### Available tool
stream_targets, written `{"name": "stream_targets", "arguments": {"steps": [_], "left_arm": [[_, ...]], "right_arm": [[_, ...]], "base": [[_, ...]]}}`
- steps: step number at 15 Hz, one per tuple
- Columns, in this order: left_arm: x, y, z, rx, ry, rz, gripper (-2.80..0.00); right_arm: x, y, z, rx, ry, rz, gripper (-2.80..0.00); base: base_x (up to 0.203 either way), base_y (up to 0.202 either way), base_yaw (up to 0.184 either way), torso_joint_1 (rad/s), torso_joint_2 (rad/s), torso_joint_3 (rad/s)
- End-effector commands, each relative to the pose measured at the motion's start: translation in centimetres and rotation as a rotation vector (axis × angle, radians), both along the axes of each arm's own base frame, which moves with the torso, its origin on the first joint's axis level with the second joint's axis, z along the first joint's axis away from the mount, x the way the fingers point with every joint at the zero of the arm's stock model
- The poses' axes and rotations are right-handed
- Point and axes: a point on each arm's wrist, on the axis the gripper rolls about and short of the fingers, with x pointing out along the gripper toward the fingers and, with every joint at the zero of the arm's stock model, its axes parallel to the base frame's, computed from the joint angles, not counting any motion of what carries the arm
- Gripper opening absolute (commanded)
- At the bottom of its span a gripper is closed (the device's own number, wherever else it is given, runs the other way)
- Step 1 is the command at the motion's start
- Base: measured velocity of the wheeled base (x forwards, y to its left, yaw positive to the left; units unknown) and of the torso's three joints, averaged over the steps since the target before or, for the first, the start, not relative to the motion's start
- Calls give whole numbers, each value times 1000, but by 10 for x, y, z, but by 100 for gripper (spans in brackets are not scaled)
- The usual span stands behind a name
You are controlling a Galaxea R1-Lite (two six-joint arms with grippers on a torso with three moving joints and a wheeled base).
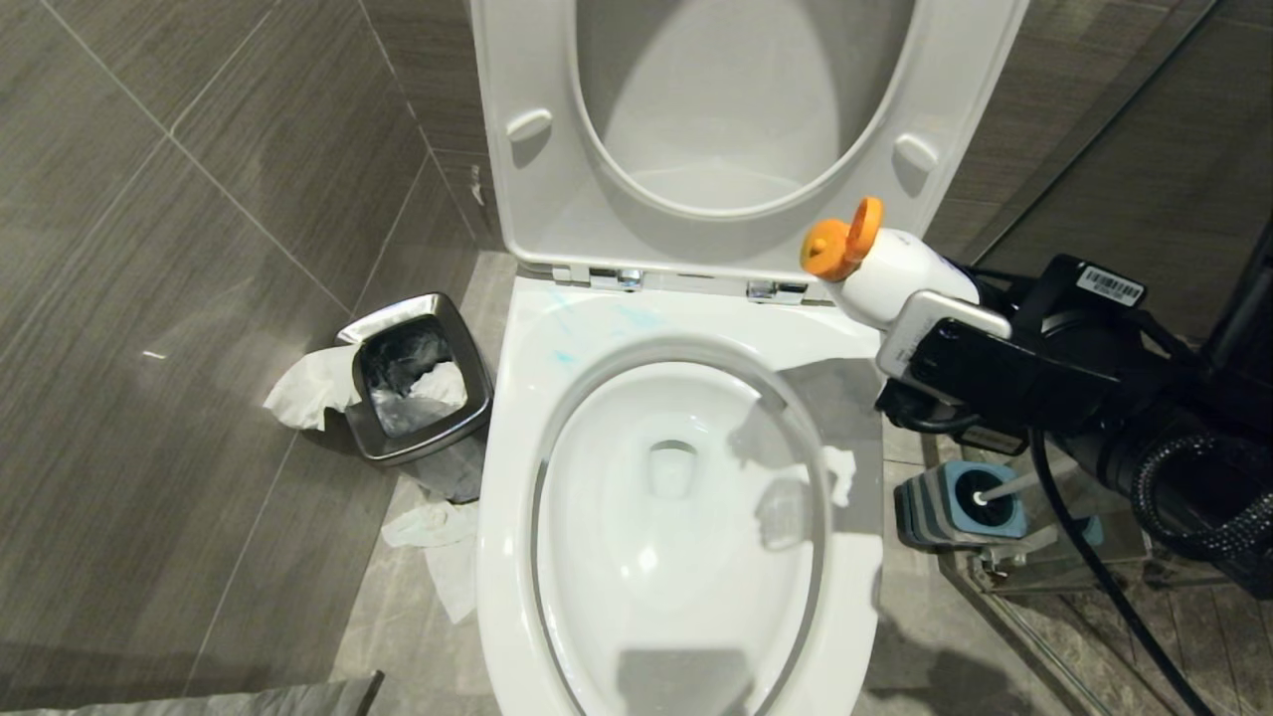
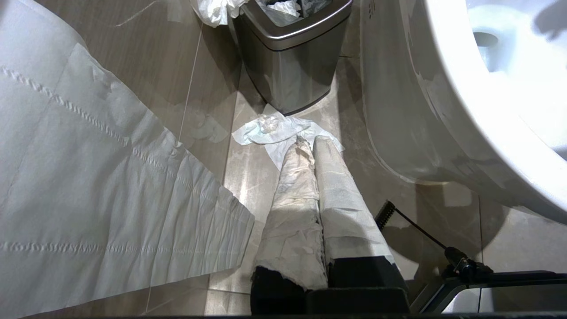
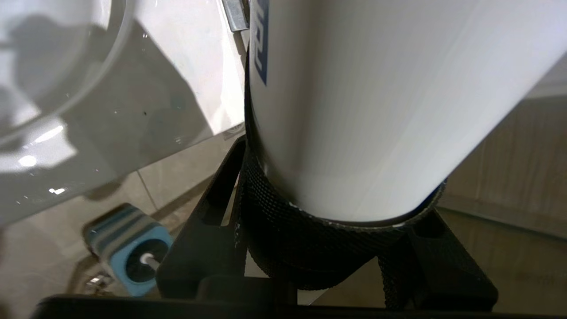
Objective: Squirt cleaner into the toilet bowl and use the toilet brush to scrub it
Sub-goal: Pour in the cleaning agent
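Observation:
The toilet bowl (image 1: 517, 398) stands open, its seat and lid raised. Pale turquoise streaks of cleaner (image 1: 597, 323) mark the back left of its rim. My right gripper (image 1: 920, 328) hangs beside the bowl's back right corner, shut on a white cleaner bottle (image 1: 900, 268) whose orange cap (image 1: 840, 239) points toward the hinges. In the right wrist view the bottle (image 3: 376, 88) fills the black fingers (image 3: 274, 221). The toilet brush handle (image 1: 1004, 487) sticks out of its blue-and-grey holder (image 1: 960, 502) on the floor right of the bowl. My left gripper (image 2: 316, 146), its fingers paper-wrapped, is shut and empty above the floor.
A steel bin (image 1: 418, 383) stuffed with tissue stands left of the bowl, with crumpled tissue (image 1: 438, 547) on the floor beside it. A wide sheet of paper (image 2: 88, 199) hangs close to the left wrist camera. A glass partition edge (image 1: 1034, 636) runs along the floor at right.

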Motion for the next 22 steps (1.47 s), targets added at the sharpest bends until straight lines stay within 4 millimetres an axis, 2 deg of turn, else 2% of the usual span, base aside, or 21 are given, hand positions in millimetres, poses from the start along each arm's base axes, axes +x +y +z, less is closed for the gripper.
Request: {"name": "stream_targets", "arguments": {"steps": [1, 12, 22], "left_arm": [[0, 0, 0, 2, 3, 0, -280], [0, 0, 0, 0, 3, 0, -280], [0, 0, 0, 0, 3, 0, -280]], "right_arm": [[1, 1, 0, -56, -8, -1, -280], [2, 2, 2, -384, -27, -11, -280], [22, 17, -2, -566, -22, -26, -280]], "base": [[0, 0, 0, 0, 0, 0], [0, 0, 0, 0, 0, 0], [0, 0, 0, 0, 0, 0]]}}
